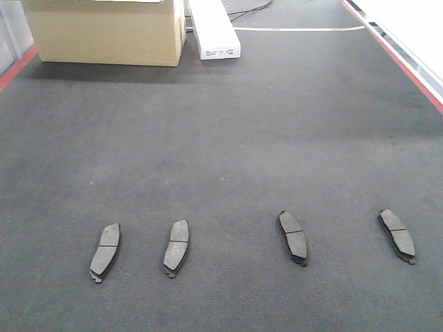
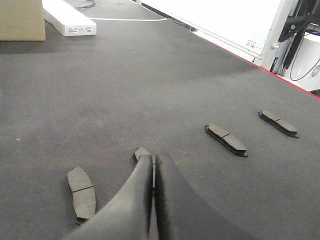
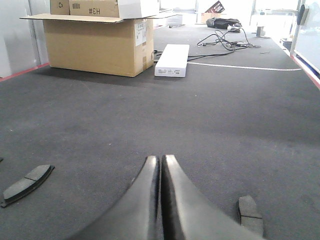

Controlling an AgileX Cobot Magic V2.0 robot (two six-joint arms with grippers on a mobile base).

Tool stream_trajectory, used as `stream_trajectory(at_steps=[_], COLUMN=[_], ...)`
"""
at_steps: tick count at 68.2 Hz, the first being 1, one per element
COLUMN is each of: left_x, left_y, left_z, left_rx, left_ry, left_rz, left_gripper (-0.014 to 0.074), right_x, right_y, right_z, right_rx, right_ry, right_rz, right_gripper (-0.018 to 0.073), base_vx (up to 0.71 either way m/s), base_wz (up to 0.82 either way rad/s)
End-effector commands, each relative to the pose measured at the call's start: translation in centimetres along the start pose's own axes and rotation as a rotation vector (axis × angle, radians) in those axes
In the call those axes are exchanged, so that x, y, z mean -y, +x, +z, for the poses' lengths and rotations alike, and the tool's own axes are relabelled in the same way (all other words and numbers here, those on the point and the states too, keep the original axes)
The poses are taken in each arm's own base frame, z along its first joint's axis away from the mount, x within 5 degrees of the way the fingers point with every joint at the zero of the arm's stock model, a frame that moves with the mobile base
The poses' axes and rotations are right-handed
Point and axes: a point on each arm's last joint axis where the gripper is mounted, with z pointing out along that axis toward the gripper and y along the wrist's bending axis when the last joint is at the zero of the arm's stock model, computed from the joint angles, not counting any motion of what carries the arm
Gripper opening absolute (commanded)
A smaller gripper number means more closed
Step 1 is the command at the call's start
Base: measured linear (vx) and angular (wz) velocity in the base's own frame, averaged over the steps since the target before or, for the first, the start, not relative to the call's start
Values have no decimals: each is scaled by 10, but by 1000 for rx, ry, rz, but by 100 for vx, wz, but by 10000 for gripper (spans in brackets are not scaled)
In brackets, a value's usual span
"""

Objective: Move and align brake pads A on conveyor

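Note:
Several dark grey brake pads A lie in a rough row across the near part of the charcoal conveyor [image 1: 221,131]: a left pair [image 1: 105,252] [image 1: 176,247] and two further right [image 1: 292,237] [image 1: 396,235]. Neither gripper shows in the front view. In the left wrist view my left gripper [image 2: 153,158] is shut and empty, its tips over the second pad [image 2: 140,152], which they partly hide; the leftmost pad [image 2: 81,193] lies beside them. My right gripper [image 3: 161,159] is shut and empty, between one pad [image 3: 27,182] on its left and another [image 3: 249,213] on its right.
A cardboard box [image 1: 104,31] and a long white box [image 1: 214,31] stand at the far end of the belt. Red side rails [image 1: 398,59] run along both edges. Cables [image 3: 225,40] lie beyond the white box.

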Motion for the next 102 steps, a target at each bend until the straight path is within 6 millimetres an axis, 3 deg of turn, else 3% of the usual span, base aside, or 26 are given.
stream_trajectory(at_steps=[1, 11, 27, 40, 57, 102], left_x=[1, -5, -28, -36, -37, -42], left_y=[-15, -2, 44, 87, 87, 85], left_z=[-2, 3, -1, 4, 4, 0], left_rx=[94, 109, 245, 296, 265, 311], left_ry=[-8, -64, -333, -387, -404, -514], left_rz=[103, 177, 64, 75, 166, 88], left_gripper=[-6, -6, -6, -6, -6, -6], right_x=[-1, -1, -1, -1, -1, -1], right_y=[-14, -14, -14, -14, -14, -14], right_z=[-1, -1, -1, -1, -1, -1], right_rx=[88, 88, 88, 88, 87, 87], right_ry=[-7, -7, -7, -7, -7, -7], right_rz=[-23, -23, -23, -23, -23, -23], right_gripper=[-11, -11, -11, -11, -11, -11], base_vx=[0, 0, 0, 0, 0, 0], base_wz=[0, 0, 0, 0, 0, 0])
